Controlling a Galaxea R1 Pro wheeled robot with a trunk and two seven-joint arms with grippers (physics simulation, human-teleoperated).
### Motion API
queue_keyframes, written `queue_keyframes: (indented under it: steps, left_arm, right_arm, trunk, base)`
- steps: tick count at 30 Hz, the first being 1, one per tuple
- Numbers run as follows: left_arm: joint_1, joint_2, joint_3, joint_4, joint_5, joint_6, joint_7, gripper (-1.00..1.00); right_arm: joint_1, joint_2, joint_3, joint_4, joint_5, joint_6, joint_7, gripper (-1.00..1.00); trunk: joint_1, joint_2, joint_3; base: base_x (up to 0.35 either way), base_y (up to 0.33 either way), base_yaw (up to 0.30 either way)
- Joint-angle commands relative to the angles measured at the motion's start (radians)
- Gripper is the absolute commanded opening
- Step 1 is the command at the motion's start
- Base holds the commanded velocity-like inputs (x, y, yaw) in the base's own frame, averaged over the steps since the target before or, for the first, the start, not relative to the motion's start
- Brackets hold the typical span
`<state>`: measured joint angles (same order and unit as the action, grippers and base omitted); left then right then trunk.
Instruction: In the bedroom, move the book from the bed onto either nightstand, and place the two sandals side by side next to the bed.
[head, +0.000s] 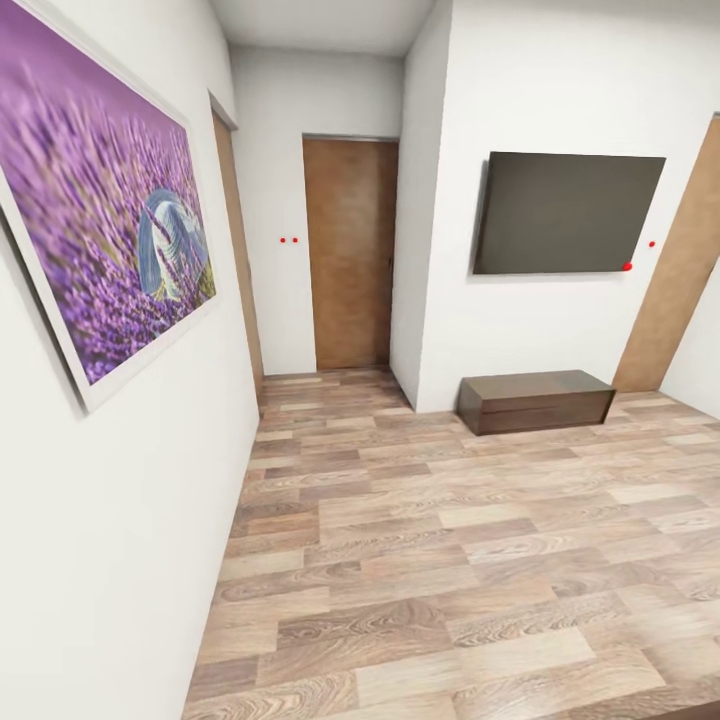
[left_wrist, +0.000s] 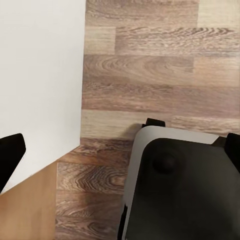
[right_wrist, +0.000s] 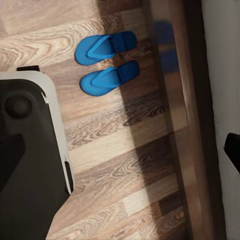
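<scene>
One wood plank floor runs past one dark low cabinet. Two bright blue sandals lie side by side, seemingly just beside the bed frame. Both pincers are open.

— How many sandals do we count?
— Two: one blue sandal and a second blue sandal.
— And ahead?
— We count one framed picture, one wall screen, one low cabinet, three closed doors.
</scene>
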<state>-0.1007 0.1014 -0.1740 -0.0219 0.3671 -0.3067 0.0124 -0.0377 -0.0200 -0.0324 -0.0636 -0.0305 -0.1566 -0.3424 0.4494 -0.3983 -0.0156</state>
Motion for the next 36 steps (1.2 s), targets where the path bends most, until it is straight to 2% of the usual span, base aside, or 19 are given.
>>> queue_keyframes:
  steps: [1,12,36]
  left_arm:
    - [-0.001,0.0,-0.008,0.0,0.007,-0.003,0.001,1.0]
    - [-0.001,0.0,-0.008,0.0,0.007,-0.003,0.001,1.0]
    - [-0.001,0.0,-0.01,0.001,0.006,-0.003,0.001,1.0]
  right_arm:
    - [-0.001,0.0,-0.003,0.001,-0.003,-0.006,0.0,1.0]
    - [-0.001,0.003,-0.001,0.002,-0.005,-0.006,0.0,1.0]
    - [-0.001,0.005,0.001,0.002,-0.003,-0.006,0.0,1.0]
  trunk:
    - [0.001,-0.002,-0.002]
    - [0.001,-0.002,-0.002]
    - [0.001,-0.002,-0.002]
  base:
    - [0.047,0.025,0.0]
    - [0.151,0.035,0.0]
    - [0.299,0.035,0.0]
